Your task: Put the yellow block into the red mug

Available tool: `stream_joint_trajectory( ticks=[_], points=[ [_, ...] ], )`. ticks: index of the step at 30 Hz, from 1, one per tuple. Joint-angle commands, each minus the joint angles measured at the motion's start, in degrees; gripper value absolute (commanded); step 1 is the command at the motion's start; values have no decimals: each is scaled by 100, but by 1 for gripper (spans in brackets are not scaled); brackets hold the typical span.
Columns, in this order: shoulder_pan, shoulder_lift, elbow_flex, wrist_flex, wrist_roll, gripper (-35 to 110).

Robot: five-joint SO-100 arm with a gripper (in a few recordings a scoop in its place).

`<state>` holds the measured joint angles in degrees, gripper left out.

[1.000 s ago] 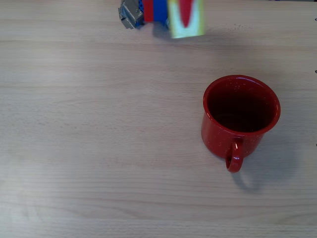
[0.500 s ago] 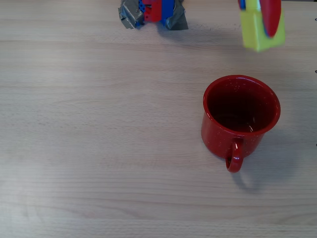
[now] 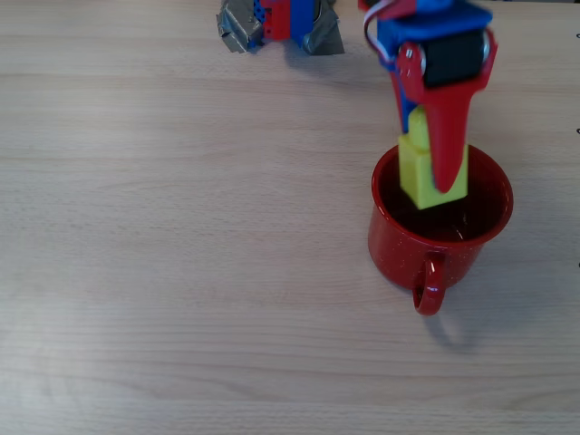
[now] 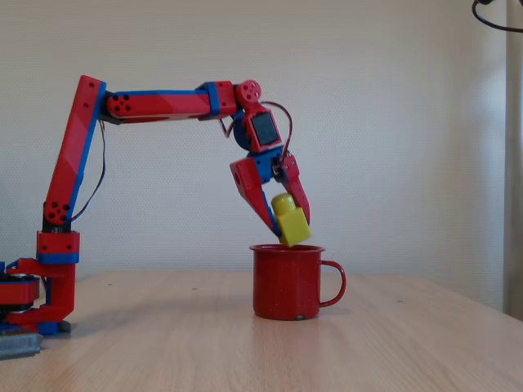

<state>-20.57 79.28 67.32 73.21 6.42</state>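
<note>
Hand [image 4: 288, 231] gripping yellow block [image 3: 428, 172], partly hidden, over red mug [image 4: 286, 286]

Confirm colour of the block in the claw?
Bright yellow block, clearest in the overhead view.

I can read no text, label, brand, number or sign anywhere in my two views. The mug [image 3: 441, 243] carries only faint white speckles, no lettering, and the block [image 3: 426, 174] above its rim is plain yellow. The arm [image 4: 163, 104] reaching over the mug has bare red and blue parts with nothing printed that I can make out, and the table [image 3: 181, 272] around the mug shows only wood grain.
</note>
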Motion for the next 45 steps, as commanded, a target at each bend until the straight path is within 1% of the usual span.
stream_joint_trajectory(
  ticks=[1,13,21,26,36,39,40,43,44,45],
  points=[
    [18,114,-492,-44,9,0],
    [-53,-44,-448,-158,53,0],
    [-149,9,-325,-105,105,28],
    [-176,35,-325,-149,62,33],
    [-167,62,-448,-193,-70,38],
    [-167,70,-457,-193,-88,36],
    [-158,79,-457,-185,-88,34],
    [-149,114,-483,-132,-105,6],
    [-149,132,-483,-105,-105,0],
    [-141,149,-483,-88,-97,0]
  ],
)
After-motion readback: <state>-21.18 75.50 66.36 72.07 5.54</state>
